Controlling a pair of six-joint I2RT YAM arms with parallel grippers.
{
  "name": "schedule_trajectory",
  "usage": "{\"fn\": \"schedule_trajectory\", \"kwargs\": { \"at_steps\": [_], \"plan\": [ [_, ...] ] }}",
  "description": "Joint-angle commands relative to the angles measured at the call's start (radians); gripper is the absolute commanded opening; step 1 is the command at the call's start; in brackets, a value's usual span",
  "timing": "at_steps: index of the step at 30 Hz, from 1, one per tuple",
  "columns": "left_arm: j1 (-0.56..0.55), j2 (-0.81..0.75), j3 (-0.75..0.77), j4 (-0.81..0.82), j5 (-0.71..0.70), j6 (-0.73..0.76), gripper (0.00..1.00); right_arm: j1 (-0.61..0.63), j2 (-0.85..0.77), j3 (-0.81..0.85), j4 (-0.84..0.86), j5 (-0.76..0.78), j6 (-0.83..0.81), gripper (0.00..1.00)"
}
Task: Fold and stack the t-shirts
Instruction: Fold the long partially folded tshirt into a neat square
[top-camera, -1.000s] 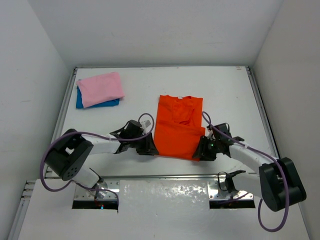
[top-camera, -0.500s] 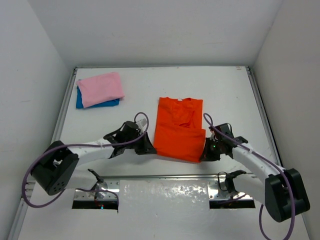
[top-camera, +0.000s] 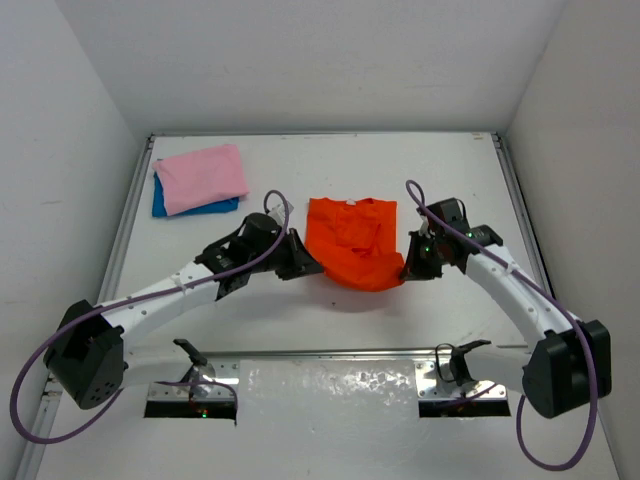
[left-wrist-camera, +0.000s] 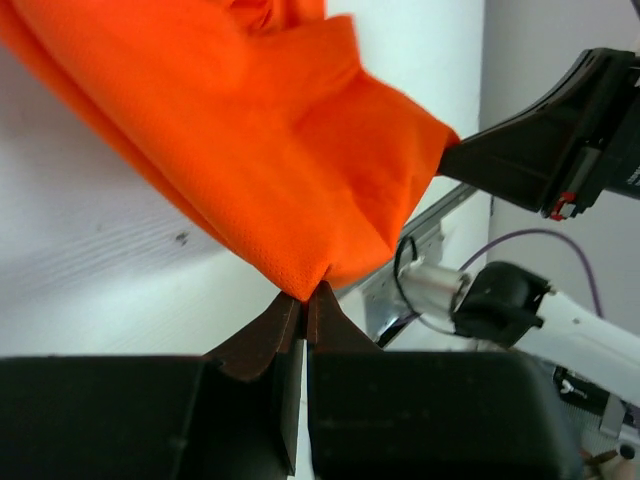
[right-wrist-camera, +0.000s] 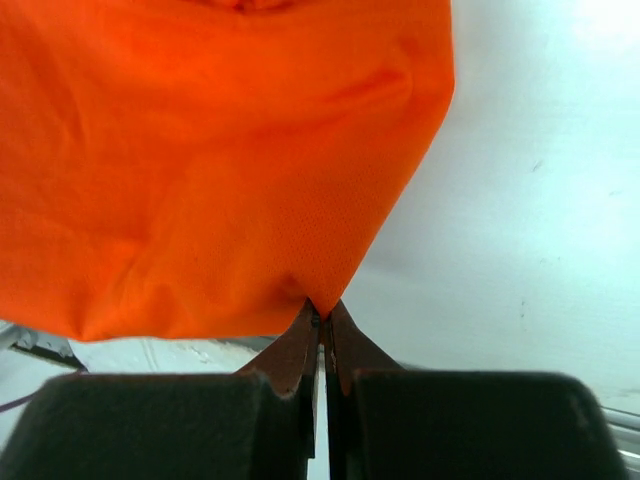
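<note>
Orange shirt (top-camera: 350, 245) raised, corners inside jaws.

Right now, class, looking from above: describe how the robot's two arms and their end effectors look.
Both arms are white tubular links between black joint housings. The left arm and right arm each carry a looping purple cable. The left end effector and right end effector are black, each with two dark brown fingers tapering to thin tips.

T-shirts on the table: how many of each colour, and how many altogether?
orange t-shirt: 1
pink t-shirt: 1
blue t-shirt: 1
Total: 3
</note>
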Motion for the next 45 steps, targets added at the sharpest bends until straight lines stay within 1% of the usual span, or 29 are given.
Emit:
{"fn": "schedule_trajectory", "kwargs": {
  "at_steps": [1,3,8,12,15,19,21,22,25,27,28,29,31,32,33,34,35,36,37,38,39,40,41,43,44,45],
  "plan": [
    [0.004,0.028,0.077,-0.058,-0.037,-0.012,0.00,0.001,0.050,0.123,-0.075,0.052,-0.038,0.00],
    [0.030,0.045,0.110,-0.058,-0.040,-0.023,0.00,0.000,0.107,0.180,-0.102,0.064,-0.051,0.00],
    [0.107,0.109,0.219,-0.099,-0.029,0.003,0.00,-0.020,0.188,0.280,-0.113,0.075,-0.078,0.00],
    [0.168,0.176,0.279,-0.106,-0.015,0.020,0.00,-0.035,0.273,0.405,-0.127,0.064,-0.104,0.00],
    [0.191,0.235,0.354,-0.109,0.005,0.037,0.00,-0.046,0.374,0.494,-0.147,0.052,-0.118,0.00],
    [0.208,0.307,0.429,-0.119,0.008,0.044,0.00,-0.081,0.463,0.594,-0.155,0.015,-0.120,0.00],
    [0.221,0.348,0.469,-0.119,0.012,0.046,0.00,-0.098,0.506,0.668,-0.169,-0.011,-0.126,0.00],
    [0.228,0.376,0.480,-0.116,0.016,0.046,0.00,-0.100,0.553,0.724,-0.182,-0.018,-0.130,0.00],
    [0.245,0.422,0.535,-0.103,0.031,0.044,0.00,-0.111,0.627,0.815,-0.210,-0.029,-0.147,0.00],
    [0.265,0.483,0.572,-0.101,0.045,0.046,0.00,-0.129,0.695,0.890,-0.221,-0.038,-0.143,0.00],
    [0.294,0.582,0.659,-0.098,0.051,0.050,0.00,-0.149,0.787,0.983,-0.227,-0.055,-0.131,0.00],
    [0.294,0.583,0.660,-0.098,0.051,0.050,0.00,-0.157,0.788,0.984,-0.227,-0.055,-0.127,0.00],
    [0.320,0.649,0.736,-0.084,0.084,0.052,0.00,-0.169,0.842,1.034,-0.233,-0.078,-0.121,0.00],
    [0.323,0.722,0.764,-0.077,0.101,0.060,0.00,-0.180,0.898,1.082,-0.230,-0.089,-0.117,0.02],
    [0.328,0.758,0.831,-0.070,0.117,0.069,0.01,-0.183,0.928,1.106,-0.227,-0.097,-0.114,0.09],
    [0.342,0.833,0.876,-0.090,0.115,0.076,0.01,-0.186,0.955,1.151,-0.207,-0.132,-0.112,0.21],
    [0.349,0.859,0.935,-0.119,0.089,0.086,0.01,-0.192,1.009,1.169,-0.181,-0.155,-0.120,0.36],
    [0.357,0.876,0.943,-0.103,0.073,0.083,0.01,-0.192,1.035,1.194,-0.164,-0.166,-0.126,0.42],
    [0.375,0.901,0.945,-0.084,0.060,0.078,0.03,-0.193,1.064,1.264,-0.175,-0.167,-0.132,0.48],
    [0.388,0.914,0.948,-0.058,0.056,0.064,0.07,-0.201,1.095,1.301,-0.188,-0.164,-0.140,0.53],
    [0.401,0.928,0.959,-0.049,0.060,0.060,0.20,-0.207,1.144,1.332,-0.202,-0.167,-0.138,0.61],
    [0.421,0.957,0.974,-0.052,0.060,0.063,0.23,-0.215,1.156,1.359,-0.208,-0.176,-0.134,0.63],
    [0.431,0.971,1.012,-0.078,0.063,0.079,0.25,-0.230,1.161,1.358,-0.204,-0.189,-0.124,0.63],
    [0.447,0.999,1.049,-0.102,0.060,0.125,0.40,-0.249,1.141,1.328,-0.196,-0.186,-0.129,0.65],
    [0.451,1.005,1.087,-0.134,0.048,0.141,0.49,-0.253,1.127,1.311,-0.195,-0.158,-0.132,0.65],
    [0.454,1.011,1.106,-0.150,0.048,0.158,0.53,-0.255,1.098,1.289,-0.192,-0.146,-0.137,0.65]
  ]
}}
